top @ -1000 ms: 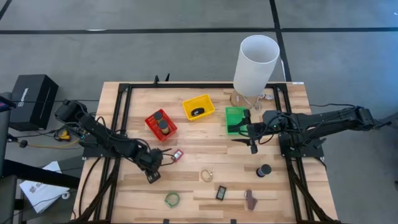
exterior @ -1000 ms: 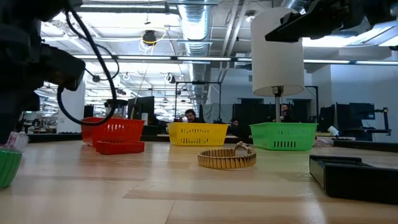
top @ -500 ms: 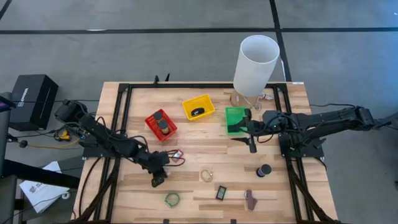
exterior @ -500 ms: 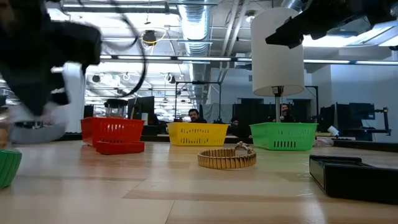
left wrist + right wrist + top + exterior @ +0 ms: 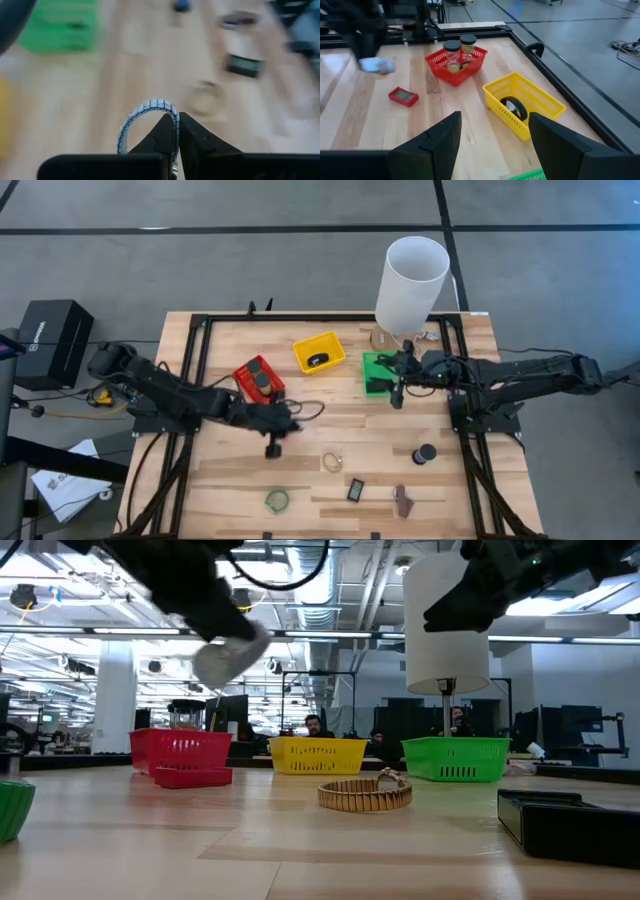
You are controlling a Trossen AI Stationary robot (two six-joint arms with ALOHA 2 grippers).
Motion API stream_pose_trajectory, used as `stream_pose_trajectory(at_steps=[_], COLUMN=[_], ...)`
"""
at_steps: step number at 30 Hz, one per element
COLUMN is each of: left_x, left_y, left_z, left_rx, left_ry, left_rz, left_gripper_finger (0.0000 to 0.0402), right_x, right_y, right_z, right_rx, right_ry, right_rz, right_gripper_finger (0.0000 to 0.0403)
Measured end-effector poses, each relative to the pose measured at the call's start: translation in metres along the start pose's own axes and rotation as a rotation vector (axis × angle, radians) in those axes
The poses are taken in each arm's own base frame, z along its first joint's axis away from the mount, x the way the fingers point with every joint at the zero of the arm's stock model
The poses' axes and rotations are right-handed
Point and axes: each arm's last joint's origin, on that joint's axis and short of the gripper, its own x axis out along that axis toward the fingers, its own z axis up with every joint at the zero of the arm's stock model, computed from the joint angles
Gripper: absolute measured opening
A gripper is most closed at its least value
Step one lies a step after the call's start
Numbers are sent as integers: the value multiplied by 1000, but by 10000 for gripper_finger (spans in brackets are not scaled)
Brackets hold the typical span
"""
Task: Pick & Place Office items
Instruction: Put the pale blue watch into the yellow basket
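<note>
Left gripper (image 5: 273,442), above mid-table right of the red bin (image 5: 259,379), jaws clamped on a silvery ring (image 5: 147,125). Right gripper (image 5: 396,395), over the green bin (image 5: 376,372), jaws wide, empty.

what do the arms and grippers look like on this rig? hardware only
Both arms are black, slim and jointed, with black cables looping along them. The left gripper has two flat, matte black fingers tapering to points. The right gripper has broad, angular black fingers with bevelled edges. No markings visible.
</note>
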Motion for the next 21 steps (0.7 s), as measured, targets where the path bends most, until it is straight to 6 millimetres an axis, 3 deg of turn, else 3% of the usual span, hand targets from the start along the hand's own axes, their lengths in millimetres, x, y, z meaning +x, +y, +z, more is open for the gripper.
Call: stream_pose_trajectory(at_steps=[4, 15, 21], left_x=[5, 12, 41], left_y=[29, 106, 133], left_z=[8, 30, 27], left_rx=[85, 116, 121], left_ry=[-39, -220, -314], left_rz=[142, 351, 424], left_gripper_finger=[9, 9, 9], right_x=[0, 0, 0], right_y=[-2, -1, -1], right_z=[0, 0, 0], right_rx=[3, 3, 3], right_ry=[1, 0, 1], right_rz=[-7, -6, -6], right_gripper_finger=[224, 224, 224])
